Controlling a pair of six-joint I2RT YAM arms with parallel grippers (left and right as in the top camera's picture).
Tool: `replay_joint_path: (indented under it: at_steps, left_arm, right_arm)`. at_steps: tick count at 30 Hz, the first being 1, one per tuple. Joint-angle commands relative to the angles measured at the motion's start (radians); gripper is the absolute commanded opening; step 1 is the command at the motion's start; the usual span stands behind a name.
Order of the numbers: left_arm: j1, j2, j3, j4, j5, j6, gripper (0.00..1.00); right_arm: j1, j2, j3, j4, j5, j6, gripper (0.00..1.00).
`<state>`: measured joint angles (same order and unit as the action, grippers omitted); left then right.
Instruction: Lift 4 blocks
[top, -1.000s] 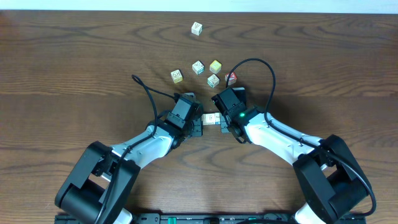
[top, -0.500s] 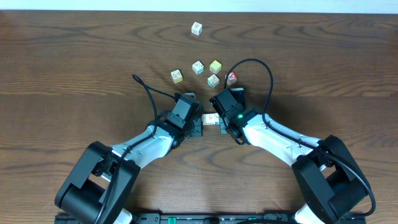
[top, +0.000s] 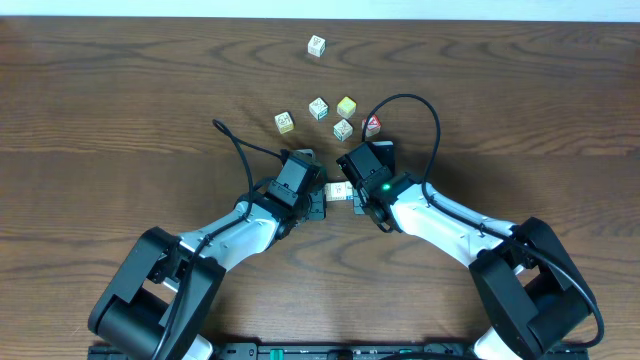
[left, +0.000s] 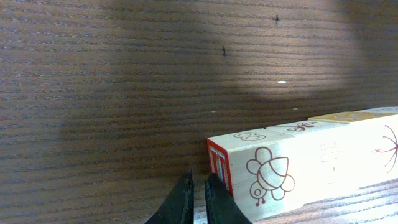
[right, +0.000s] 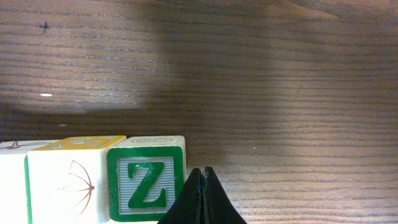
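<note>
**Row of blocks pinched end to end, lift not yet evident**

Counter (top: 120, 90) of dark wood fills every view; across it the two arms reach inward from the near edge and meet at its middle; the left end effector (top: 313, 202) and the right end effector (top: 357, 198) face each other, each with its fingers drawn together and nothing between them, so they serve as blunt pushers rather than clamps.

Between them lies the row of blocks (top: 340, 191), cream cubes set face to face; a group of loose cubes (top: 330, 115) sits well apart, farther out, with one more beyond it.

Step in hand, as I judge it: squeezing the row from both ends before raising it as one piece; the next move calls for even inward pressure and a matched, level rise of both arms, since any slack or tilt would let the middle cubes drop.

Only the overhead view shows both arms and the loose cubes; it is too coarse to read the cubes or count them; whether the row is clear of the wood, no view settles.

The left wrist view alone shows the turtle block (left: 261, 171) at its end, its red side just beside the fingertips; the right wrist view alone shows the Z block (right: 146, 180), green-framed, with the fingertips at its outer lower corner.
</note>
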<state>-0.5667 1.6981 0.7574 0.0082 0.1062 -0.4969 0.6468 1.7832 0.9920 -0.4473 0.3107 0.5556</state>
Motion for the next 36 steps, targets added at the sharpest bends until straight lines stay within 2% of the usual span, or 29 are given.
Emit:
replay_joint_path:
  at_steps: [1,36]
  left_arm:
    - [-0.045,0.0,0.012,0.022,0.136,0.017,0.11]
    - [-0.045,0.0,0.012,0.015,0.116,0.017,0.1]
  right_arm:
    - [0.052,0.003,0.026,0.029,-0.143,0.035,0.01]
    - [-0.074,0.003,0.026,-0.014,-0.158,0.064,0.01]
